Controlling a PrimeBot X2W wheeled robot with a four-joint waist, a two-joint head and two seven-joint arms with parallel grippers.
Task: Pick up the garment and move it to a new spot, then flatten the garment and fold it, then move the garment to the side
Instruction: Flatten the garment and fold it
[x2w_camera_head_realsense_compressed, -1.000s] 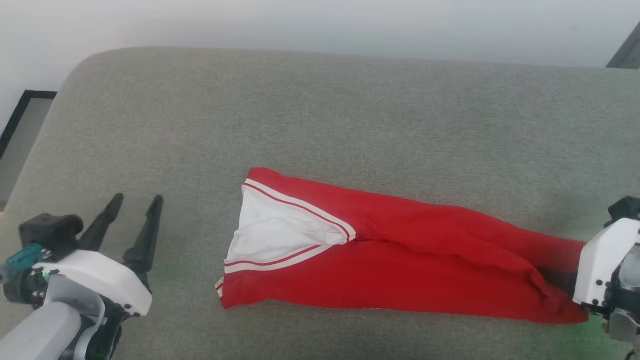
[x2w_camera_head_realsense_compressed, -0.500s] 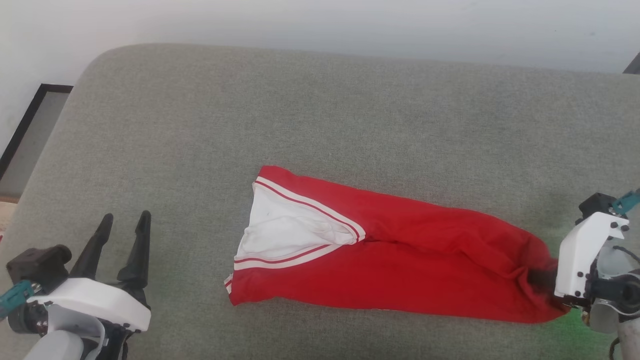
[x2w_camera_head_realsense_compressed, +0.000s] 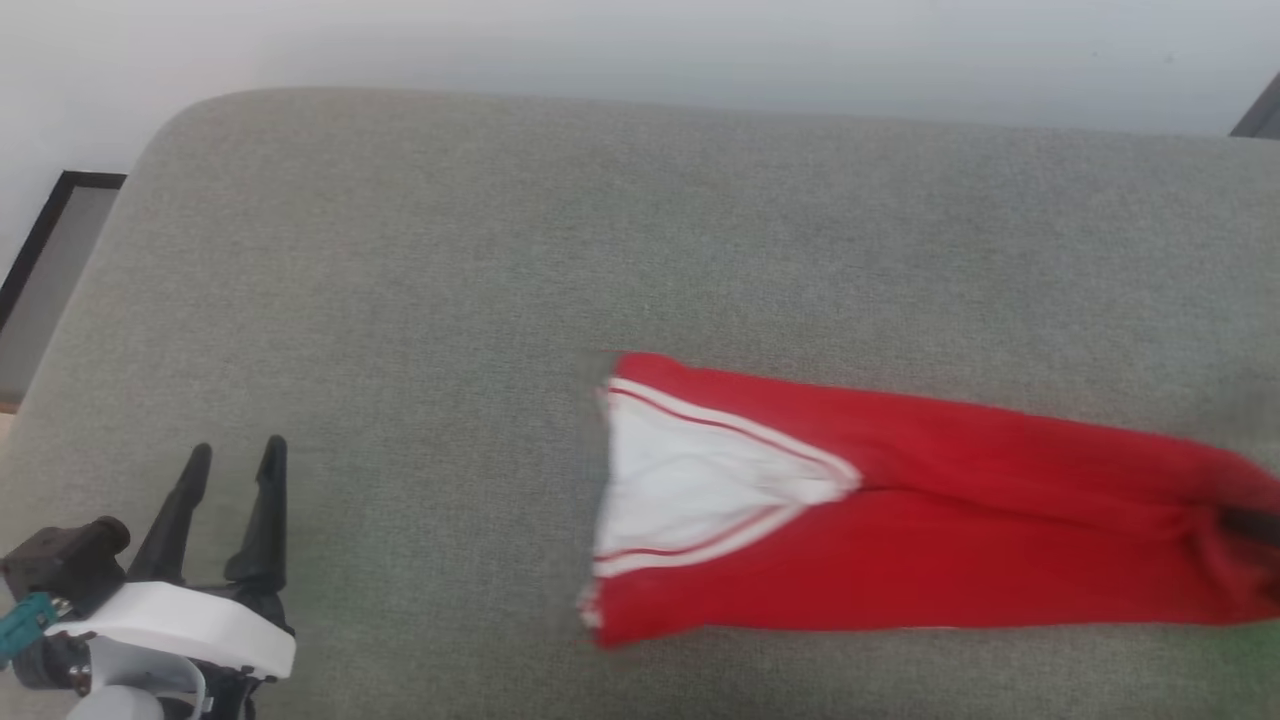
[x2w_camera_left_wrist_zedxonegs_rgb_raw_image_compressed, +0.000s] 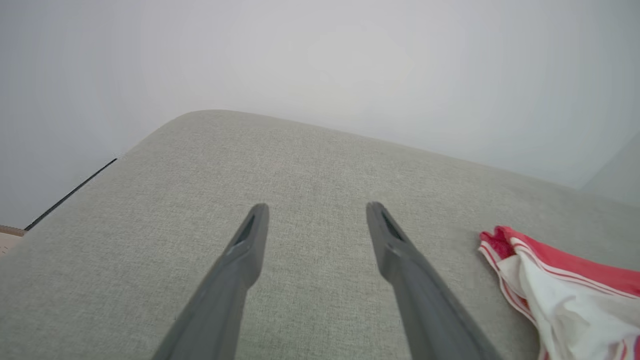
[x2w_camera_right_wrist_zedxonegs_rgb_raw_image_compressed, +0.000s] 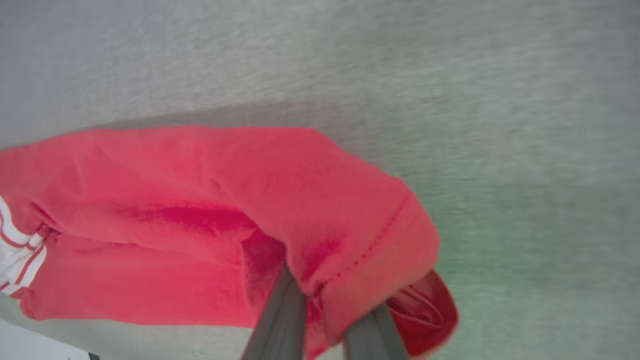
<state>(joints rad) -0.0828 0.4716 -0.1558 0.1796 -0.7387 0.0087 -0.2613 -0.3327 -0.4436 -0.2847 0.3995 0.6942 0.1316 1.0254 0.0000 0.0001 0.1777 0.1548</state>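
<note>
**Head view.** The garment (x2w_camera_head_realsense_compressed: 900, 540) lies stretched as a long band across the lower right of the frame, resting on the grey upholstered surface (x2w_camera_head_realsense_compressed: 500, 250). Its white sleeve (x2w_camera_head_realsense_compressed: 690, 490), edged with thin red-and-white stripes, forms the left end. The red body runs to the right edge of the frame, where the cloth gathers into a bunch. The left gripper (x2w_camera_head_realsense_compressed: 236, 447) sits at the lower left, well apart from the garment. A black-framed panel (x2w_camera_head_realsense_compressed: 40, 230) stands at the left edge, beyond the surface.

**Left wrist view.** The two dark fingers (x2w_camera_left_wrist_zedxonegs_rgb_raw_image_compressed: 395, 250) stand spread wide over bare grey fabric and hold nothing. The sleeve end of the garment shows at the lower right.

**Right wrist view.** The right gripper (x2w_camera_right_wrist_zedxonegs_rgb_raw_image_compressed: 327, 305) rises from the bottom centre. Its fingers are drawn close together, pinching a fold of the red hem between them. The rest of the garment extends to the left edge of the frame.
</note>
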